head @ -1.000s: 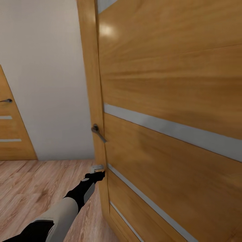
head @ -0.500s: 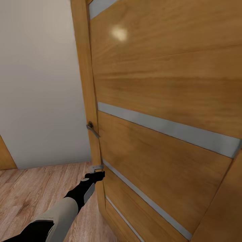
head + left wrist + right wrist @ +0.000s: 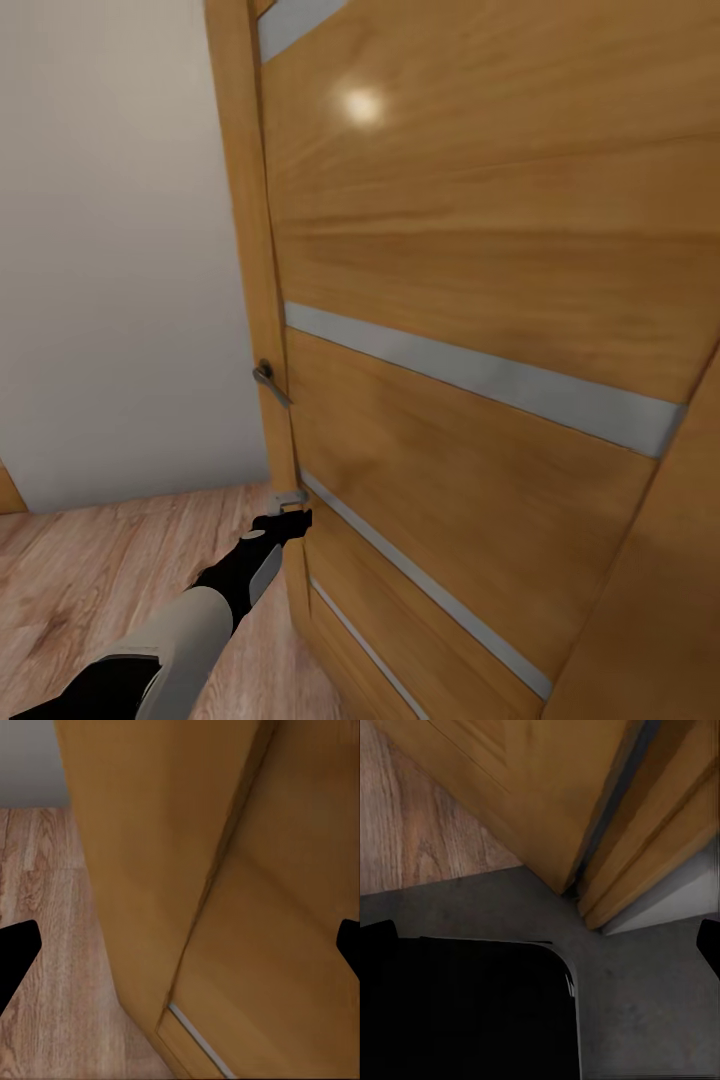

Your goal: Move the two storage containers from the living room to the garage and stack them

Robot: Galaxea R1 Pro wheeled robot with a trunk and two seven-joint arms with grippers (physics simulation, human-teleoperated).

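Observation:
The two storage containers are out of view. My left gripper [image 3: 291, 498] reaches out low, its tips right at the edge of a wood-panelled door [image 3: 480, 250], below the metal door handle [image 3: 270, 383]. In the left wrist view the left gripper [image 3: 180, 952] is open, its black fingertips [image 3: 15, 952] spread wide before the door's edge. In its own wrist view the right gripper [image 3: 540, 937] is open too, with nothing in it, above dark grey concrete floor [image 3: 645, 1005] at the door's foot.
The door with grey stripes [image 3: 470, 375] stands close in front and to the right. A pale wall [image 3: 120, 250] and light wood plank floor [image 3: 100, 570] lie to the left. My black base [image 3: 465, 1012] sits beside the threshold.
The whole view has swung right: a second door at the far left has slid almost out of the picture. The left arm keeps its pose by the door edge.

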